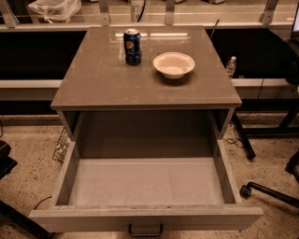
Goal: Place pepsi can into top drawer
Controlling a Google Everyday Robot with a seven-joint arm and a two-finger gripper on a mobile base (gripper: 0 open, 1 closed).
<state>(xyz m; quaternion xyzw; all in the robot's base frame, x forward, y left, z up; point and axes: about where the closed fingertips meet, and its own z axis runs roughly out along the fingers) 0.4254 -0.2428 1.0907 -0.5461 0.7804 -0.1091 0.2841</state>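
Speckled floor (28,172) spreads under a brown counter (112,79) with a shiny top, and dark shelves run behind it. No part of the robot arm shows. The jaws are outside the picture, spread wide open, so I cannot tell how near they are to the can.

Nothing holds the pepsi can (132,46). It stands up straight on the far part of the counter, a bit left of the middle, with its round logo facing the near side. Just to its right, close but not touching, sits a white bowl (174,64). The bowl is wider and lower than the can.

Under the counter top, the top drawer (145,184) is pulled out toward the near side. Its pale bottom shows, with low walls on the left, right and near sides. A small dark handle (145,230) hangs on its front. The can is up on the counter, behind the open drawer, not in it.

A clear water bottle (231,66) stands to the right of the counter, farther back. A plastic bag (53,9) lies at the far left. A black chair wheel (245,190) rests on the floor at the near right.
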